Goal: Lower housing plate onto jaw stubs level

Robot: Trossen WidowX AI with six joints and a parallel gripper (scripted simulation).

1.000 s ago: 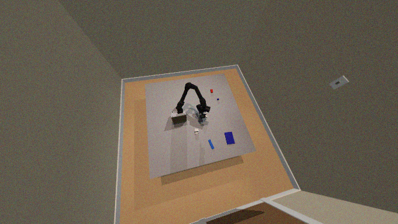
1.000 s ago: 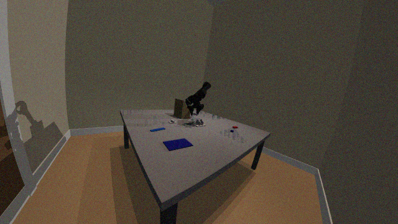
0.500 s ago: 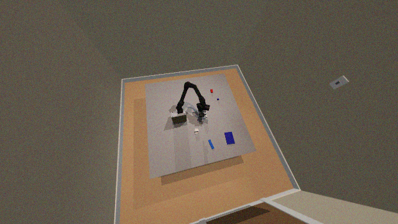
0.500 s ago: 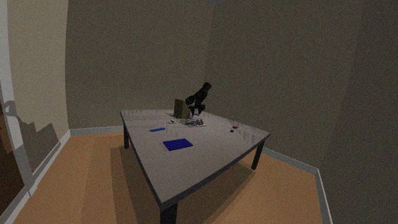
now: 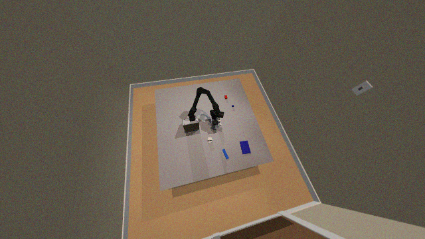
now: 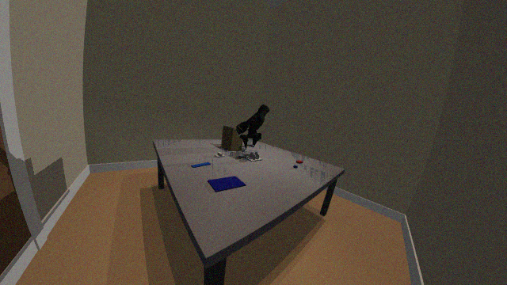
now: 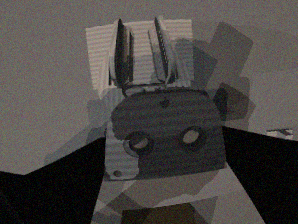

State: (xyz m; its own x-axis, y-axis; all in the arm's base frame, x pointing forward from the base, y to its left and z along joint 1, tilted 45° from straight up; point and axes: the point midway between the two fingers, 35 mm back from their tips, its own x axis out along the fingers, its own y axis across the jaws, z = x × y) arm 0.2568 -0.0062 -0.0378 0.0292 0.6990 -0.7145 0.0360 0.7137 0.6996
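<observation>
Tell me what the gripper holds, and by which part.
The gripper holds the housing plate by its left and right side edges.

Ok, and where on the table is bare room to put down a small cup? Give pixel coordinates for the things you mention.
Between the blue bar (image 5: 225,154) (image 6: 200,165) and the dark blue panel (image 5: 245,147) (image 6: 226,184) looks bare but narrow. Crowded: around the hand (image 5: 216,127) (image 6: 249,146) and housing plate (image 7: 165,117).

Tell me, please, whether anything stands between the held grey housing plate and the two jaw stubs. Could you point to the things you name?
Nothing visible does. The grey, two-holed housing plate (image 7: 167,120), held in the end effector (image 5: 216,123) (image 6: 249,146) (image 7: 161,137), overlaps the white base (image 6: 255,159) (image 7: 181,31) in the wrist view; the stubs cannot be made out.
</observation>
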